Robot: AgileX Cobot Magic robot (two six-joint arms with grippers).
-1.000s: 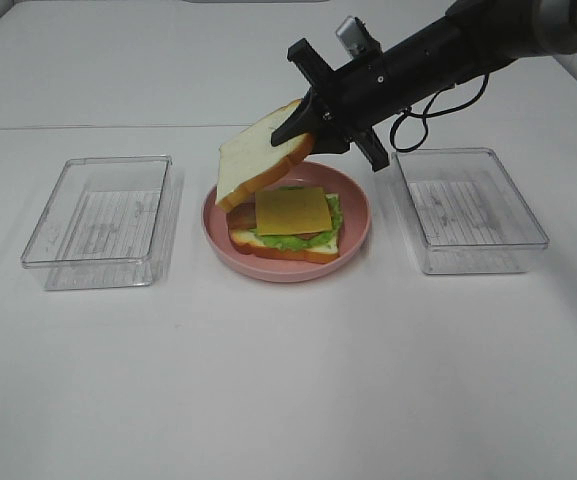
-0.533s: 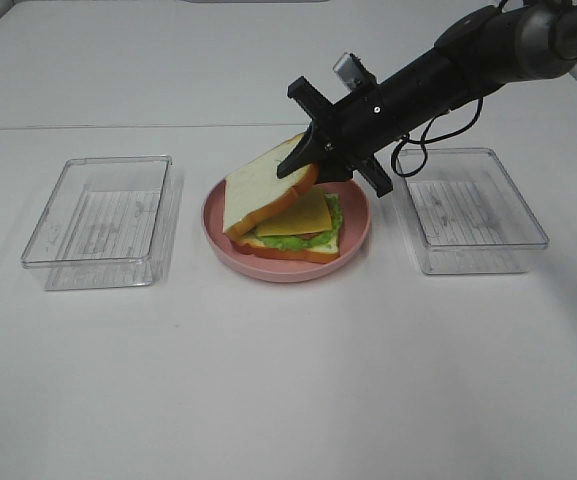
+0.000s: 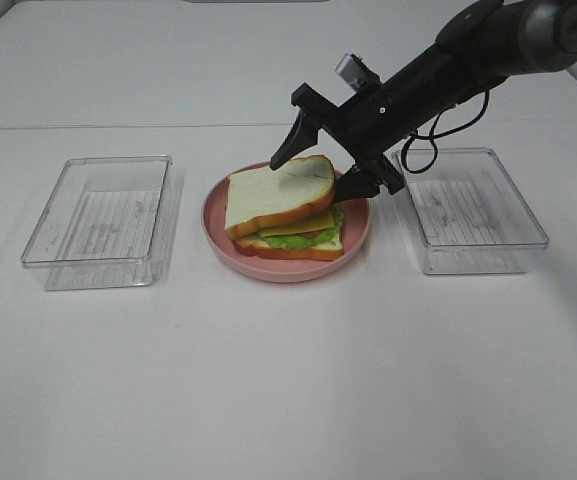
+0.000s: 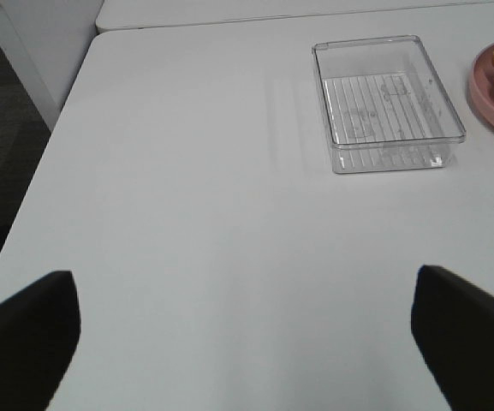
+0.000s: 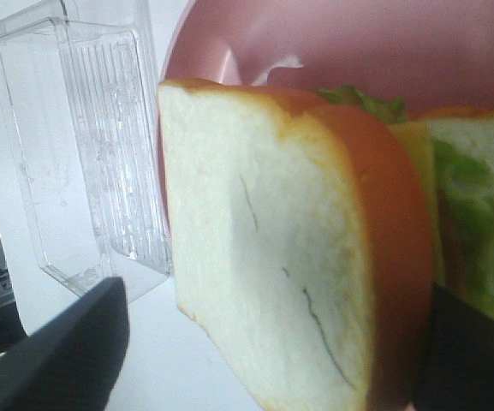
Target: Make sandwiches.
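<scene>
Sandwich [image 3: 286, 210] sits on the round pink plate [image 3: 356, 232] at mid-table: bottom bread slice, green lettuce [image 3: 330, 218] poking out on the side toward the right container, yellow cheese [image 3: 298, 224] edge showing, and a top bread slice [image 3: 276, 192] lying slightly tilted over the stack, its far corner raised. Right gripper [image 3: 320, 165] hangs directly over that far corner of the top slice, jaws spread apart, one finger above the slice's back edge and the other down by the plate rim beside the lettuce; slice lies between them, contact with the fingers too close to call. Right wrist view shows the same top slice [image 5: 272, 257] filling the gap between the two dark fingertips [image 5: 67, 351], not squeezed, with lettuce [image 5: 469, 214] and plate [image 5: 332, 51] behind it. Clear plastic container [image 3: 103, 222] stands well to the left of the plate, a second one [image 3: 468, 210] just right of it, under the right arm. Left gripper [image 4: 247, 342] is off to the side above bare white table [image 4: 195, 214], fingers wide apart, nothing in them, the left container [image 4: 388, 103] ahead of it.
</scene>
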